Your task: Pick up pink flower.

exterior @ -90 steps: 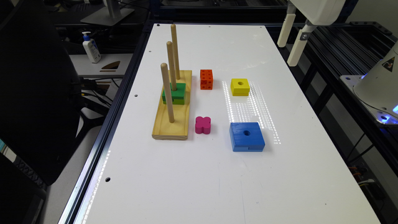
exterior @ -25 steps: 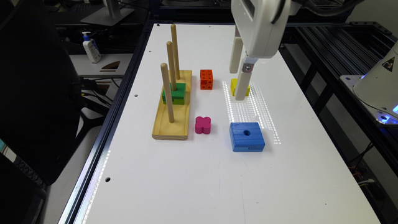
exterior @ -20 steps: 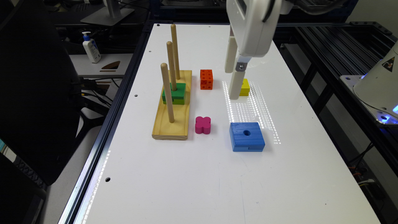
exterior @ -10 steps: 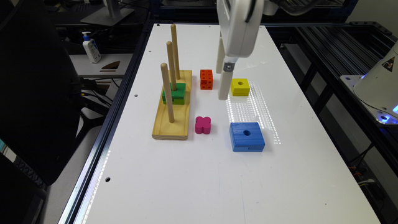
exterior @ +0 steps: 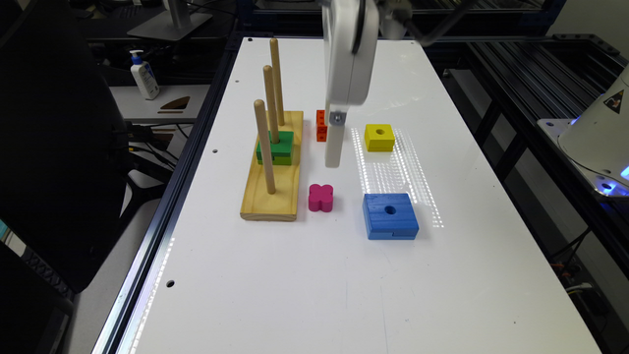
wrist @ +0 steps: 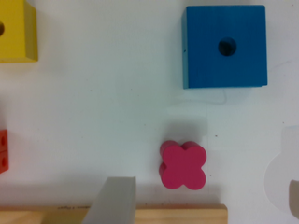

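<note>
The pink flower (exterior: pixel 321 197) is a small magenta clover-shaped block lying flat on the white table (exterior: pixel 304 275), between the wooden peg base (exterior: pixel 271 194) and the blue block (exterior: pixel 390 215). My gripper (exterior: pixel 332 160) hangs above the table just behind the flower, in front of the orange cube (exterior: pixel 320 126). In the wrist view the pink flower (wrist: pixel 182 164) lies between the grey finger (wrist: pixel 115 201) and the other finger at the frame's edge. The gripper (wrist: pixel 204 196) is open and holds nothing.
A yellow block (exterior: pixel 379 137) with a hole sits towards the exterior view's right of the gripper. The peg base carries three upright pegs (exterior: pixel 264 146) and a green block (exterior: pixel 275 147). A dark chair (exterior: pixel 54 147) stands off the table's left edge.
The gripper has swung from over the yellow block towards the exterior view's left, ending in front of the orange cube and nearer the pink flower. The blocks have not moved.
</note>
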Controlling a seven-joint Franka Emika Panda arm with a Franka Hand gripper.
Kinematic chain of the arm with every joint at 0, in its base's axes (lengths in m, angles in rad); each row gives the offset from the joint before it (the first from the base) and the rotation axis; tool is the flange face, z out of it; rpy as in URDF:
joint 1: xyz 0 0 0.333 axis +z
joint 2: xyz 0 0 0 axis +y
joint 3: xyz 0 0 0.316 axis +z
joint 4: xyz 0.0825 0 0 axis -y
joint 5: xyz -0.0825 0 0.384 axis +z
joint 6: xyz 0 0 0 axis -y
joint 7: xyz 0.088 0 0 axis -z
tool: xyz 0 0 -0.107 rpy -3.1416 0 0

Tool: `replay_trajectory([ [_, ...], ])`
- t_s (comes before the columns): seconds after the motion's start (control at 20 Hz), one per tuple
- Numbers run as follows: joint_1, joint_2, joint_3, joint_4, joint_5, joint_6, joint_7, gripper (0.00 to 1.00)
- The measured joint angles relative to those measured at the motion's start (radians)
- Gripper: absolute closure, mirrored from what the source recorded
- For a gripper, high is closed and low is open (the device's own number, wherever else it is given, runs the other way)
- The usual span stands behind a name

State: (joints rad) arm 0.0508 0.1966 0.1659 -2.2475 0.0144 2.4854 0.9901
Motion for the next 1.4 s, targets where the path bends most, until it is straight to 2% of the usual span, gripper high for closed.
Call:
replay_trajectory([
  [0.15, 0.000, 0.022, -0.001, 0.003, -0.0022, 0.016, 0.000, 0.00],
  [0.45, 0.000, 0.041, -0.001, 0.006, -0.0034, 0.023, 0.000, 0.00],
  [0.7, 0.000, 0.102, -0.004, 0.007, -0.0080, 0.081, 0.000, 0.00],
  [1.1, 0.000, 0.118, -0.005, 0.014, -0.0090, 0.086, 0.000, 0.00],
  [1.4, 0.000, 0.163, -0.007, 0.014, -0.0172, 0.128, 0.000, 0.00],
])
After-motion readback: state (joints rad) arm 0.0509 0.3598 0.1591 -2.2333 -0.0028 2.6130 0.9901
